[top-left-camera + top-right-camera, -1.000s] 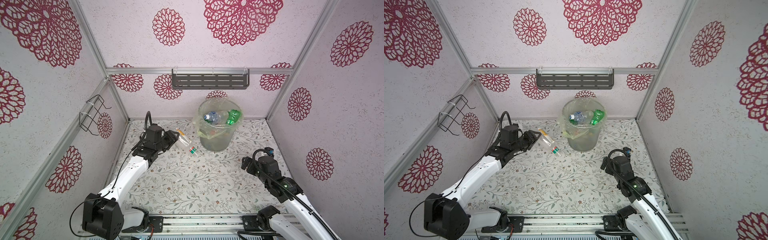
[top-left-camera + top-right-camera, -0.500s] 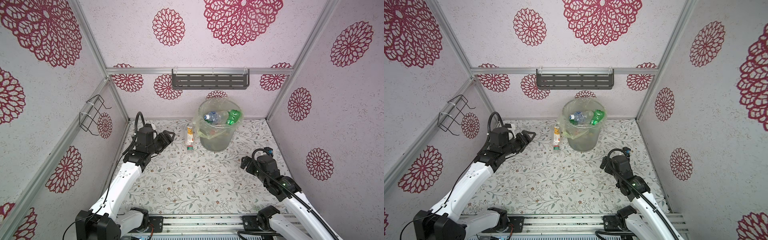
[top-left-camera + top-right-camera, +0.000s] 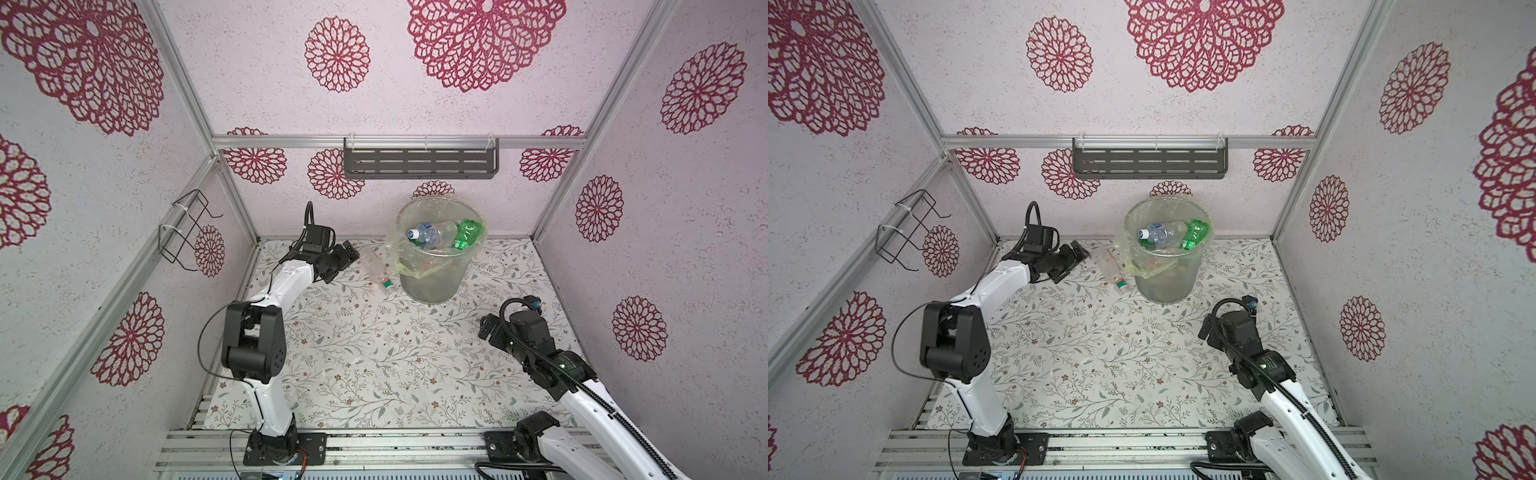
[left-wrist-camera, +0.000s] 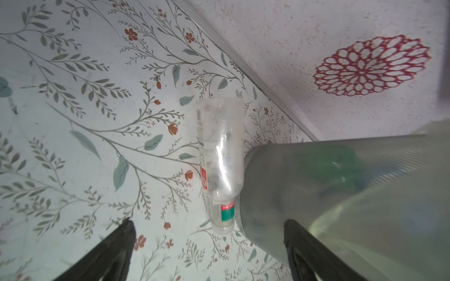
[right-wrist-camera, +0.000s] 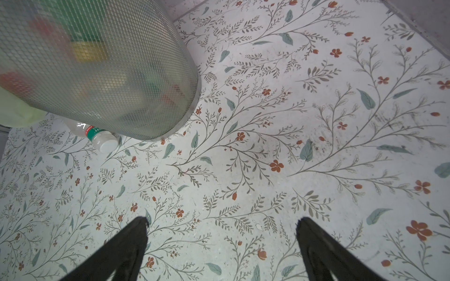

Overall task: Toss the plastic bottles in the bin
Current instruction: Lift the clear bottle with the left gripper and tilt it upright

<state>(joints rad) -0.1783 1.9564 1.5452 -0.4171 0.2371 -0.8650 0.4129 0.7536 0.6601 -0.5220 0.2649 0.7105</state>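
- Left tool [image 3: 344, 262]: jaws apart, empty, left of the bin [image 3: 432, 286].
- Right tool [image 5: 222, 220]: jaws apart, empty, near right.
- One clear bottle [image 3: 375, 270] lies on the worktop [image 3: 374, 353] against the bin's left wall and is judged still to be binned.
- Other bottles [image 3: 432, 233] are already inside.

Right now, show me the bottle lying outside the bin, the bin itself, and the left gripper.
bottle outside the bin [image 4: 221, 150]: left wrist view, on its clear body.
bin [image 3: 436, 289]: in a top view, on its mesh wall.
left gripper [image 3: 345, 262]: in a top view, midway between its open fingertips.
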